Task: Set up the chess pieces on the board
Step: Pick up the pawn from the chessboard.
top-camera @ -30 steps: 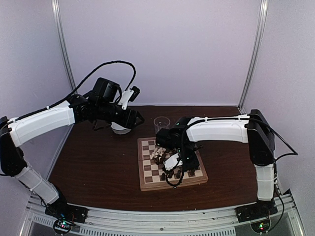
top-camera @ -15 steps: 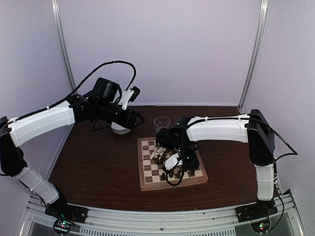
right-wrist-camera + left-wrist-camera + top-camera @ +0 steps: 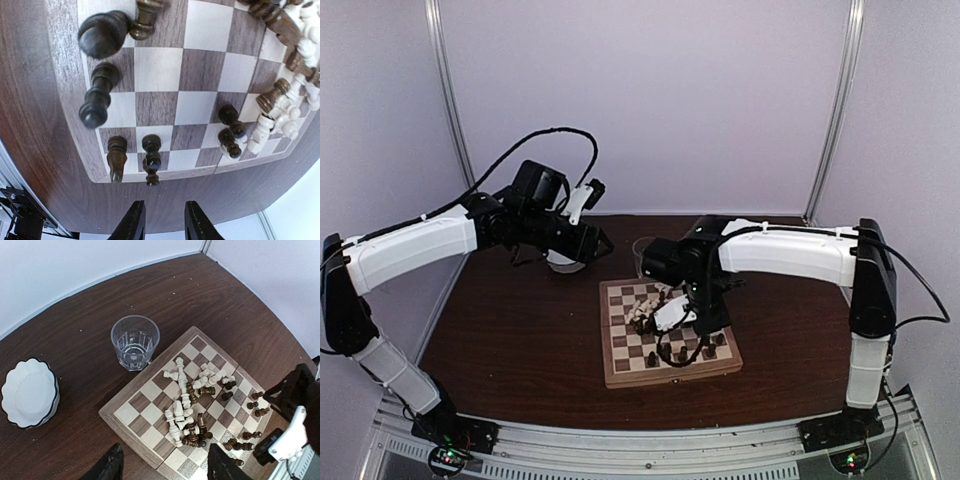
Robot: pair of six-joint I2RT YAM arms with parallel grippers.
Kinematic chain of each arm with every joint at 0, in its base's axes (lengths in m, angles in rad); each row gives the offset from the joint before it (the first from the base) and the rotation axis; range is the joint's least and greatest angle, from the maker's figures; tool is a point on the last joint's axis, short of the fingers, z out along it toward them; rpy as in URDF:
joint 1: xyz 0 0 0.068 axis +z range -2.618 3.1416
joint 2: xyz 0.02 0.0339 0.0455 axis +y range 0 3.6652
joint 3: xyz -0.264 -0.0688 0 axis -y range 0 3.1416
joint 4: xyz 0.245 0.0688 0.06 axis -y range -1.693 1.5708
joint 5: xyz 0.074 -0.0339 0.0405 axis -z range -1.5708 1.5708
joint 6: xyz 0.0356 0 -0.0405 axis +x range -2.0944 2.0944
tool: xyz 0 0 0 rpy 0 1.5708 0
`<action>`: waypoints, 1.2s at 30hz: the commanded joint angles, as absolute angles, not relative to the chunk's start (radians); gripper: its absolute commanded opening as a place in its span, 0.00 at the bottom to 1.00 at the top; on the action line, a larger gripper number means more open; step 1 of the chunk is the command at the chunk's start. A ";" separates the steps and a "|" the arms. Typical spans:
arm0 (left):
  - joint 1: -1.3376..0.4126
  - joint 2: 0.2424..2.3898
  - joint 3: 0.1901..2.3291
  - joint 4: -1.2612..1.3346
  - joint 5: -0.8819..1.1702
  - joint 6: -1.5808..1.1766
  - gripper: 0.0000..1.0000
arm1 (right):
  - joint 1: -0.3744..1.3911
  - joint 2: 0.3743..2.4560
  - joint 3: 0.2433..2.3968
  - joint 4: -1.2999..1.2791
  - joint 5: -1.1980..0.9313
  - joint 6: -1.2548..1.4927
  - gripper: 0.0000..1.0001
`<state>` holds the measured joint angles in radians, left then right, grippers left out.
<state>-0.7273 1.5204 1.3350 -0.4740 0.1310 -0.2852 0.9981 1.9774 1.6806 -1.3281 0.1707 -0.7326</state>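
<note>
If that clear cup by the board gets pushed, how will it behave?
The clear cup looks empty, so probably light and easy to slide. It stands upright and tallish, so a high push might tip it.

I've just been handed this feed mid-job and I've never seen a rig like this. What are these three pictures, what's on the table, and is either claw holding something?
Two white robot arms are bolted at the near edge of a brown table. The wide picture looks down from above and behind them. The other two come from a camera on each wrist, so the dark prongs at the bottom are that arm's own fingers. On the table sit a checkered wooden board, an empty clear glass and a white scalloped dish. Most chess pieces lie jumbled mid-board; a few dark ones stand near one edge. The left gripper hangs high, the right gripper low at the board's edge. Both are open, holding nothing.
</note>
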 commanded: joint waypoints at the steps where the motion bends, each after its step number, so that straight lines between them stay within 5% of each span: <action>1: -0.700 1.548 1.332 -0.461 0.120 -0.262 0.57 | 0.997 1.872 1.678 -1.337 0.149 -0.729 0.30; 13: -0.696 1.622 1.391 -0.491 0.128 -0.204 0.57 | 0.952 1.626 1.587 -1.260 0.094 -0.713 0.35; 36: -0.696 1.654 1.381 -0.615 0.176 -0.267 0.54 | 0.540 1.242 1.248 -0.905 -0.246 -0.528 0.54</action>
